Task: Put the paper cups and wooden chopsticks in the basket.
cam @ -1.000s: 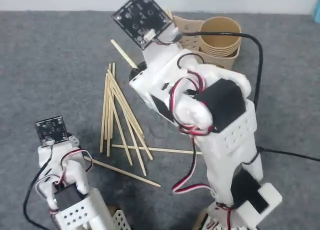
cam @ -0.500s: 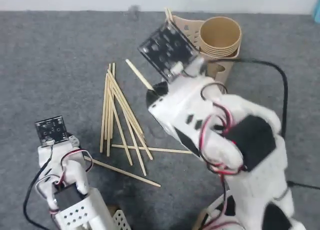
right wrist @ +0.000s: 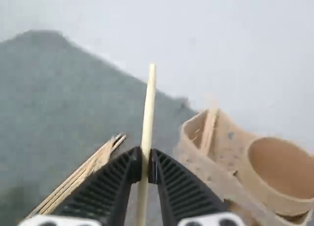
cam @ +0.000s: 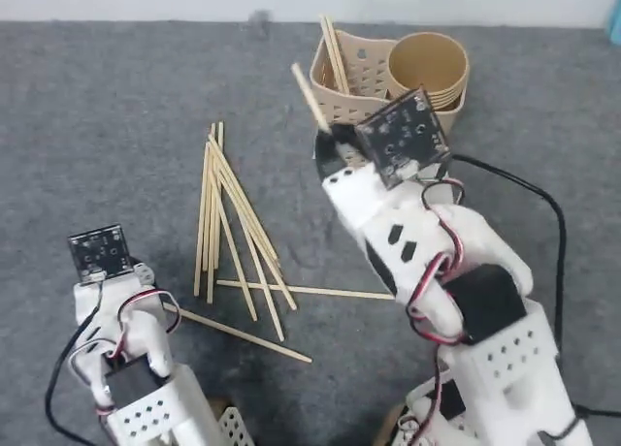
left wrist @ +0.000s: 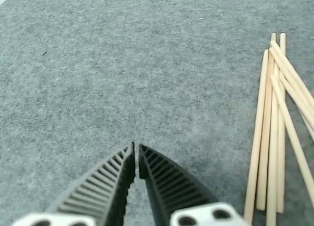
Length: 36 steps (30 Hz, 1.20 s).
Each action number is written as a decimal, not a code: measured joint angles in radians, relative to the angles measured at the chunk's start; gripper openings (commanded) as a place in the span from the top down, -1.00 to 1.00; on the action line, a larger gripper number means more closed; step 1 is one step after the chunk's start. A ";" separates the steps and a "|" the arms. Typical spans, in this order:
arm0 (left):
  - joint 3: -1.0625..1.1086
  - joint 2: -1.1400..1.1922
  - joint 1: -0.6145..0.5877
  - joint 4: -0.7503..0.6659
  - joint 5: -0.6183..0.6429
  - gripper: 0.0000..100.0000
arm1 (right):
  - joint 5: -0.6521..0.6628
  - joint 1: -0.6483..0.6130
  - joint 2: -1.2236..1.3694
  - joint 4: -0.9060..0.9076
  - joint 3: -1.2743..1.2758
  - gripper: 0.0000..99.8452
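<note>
My right gripper [cam: 330,141] [right wrist: 145,162] is shut on one wooden chopstick [cam: 309,95] [right wrist: 147,118], held tilted just in front of the tan basket [cam: 342,105] [right wrist: 201,155]. The basket holds a stack of paper cups [cam: 428,68] [right wrist: 274,174] and a couple of chopsticks [cam: 335,50] [right wrist: 209,123] leaning on its wall. Several more chopsticks [cam: 233,233] [left wrist: 274,137] lie scattered on the grey carpet, left of the right arm. My left gripper [left wrist: 136,157] is shut on nothing, low over bare carpet beside that pile; its arm [cam: 121,339] stands at the near left.
A black cable [cam: 543,204] loops out from the right arm toward the right. Grey carpet [cam: 107,126] covers the table, with a pale wall [cam: 291,0] along the far edge. A blue object's corner [cam: 615,19] peeks in at the far right.
The right arm has swung right and back toward the basket, carrying the chopstick from over the pile to the basket's front wall. The left arm has not moved.
</note>
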 measured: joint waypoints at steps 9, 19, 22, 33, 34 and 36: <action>0.000 0.000 0.000 0.000 0.000 0.97 | -0.212 0.143 0.002 -0.543 0.258 0.98; 0.000 0.000 -0.002 0.000 0.000 0.97 | -0.285 0.176 0.029 -1.145 0.359 0.98; 0.000 0.000 0.000 0.000 0.000 0.97 | -0.285 0.176 0.126 -1.244 0.316 0.98; 0.000 0.000 0.000 0.000 0.000 0.97 | -0.064 0.178 0.692 -1.519 -0.091 0.98; 0.000 0.000 0.000 0.000 0.000 0.97 | -0.038 0.176 0.753 -1.540 -0.127 0.98; 0.000 0.000 -0.002 0.000 0.000 0.97 | 0.009 0.178 0.867 -1.585 -0.178 0.98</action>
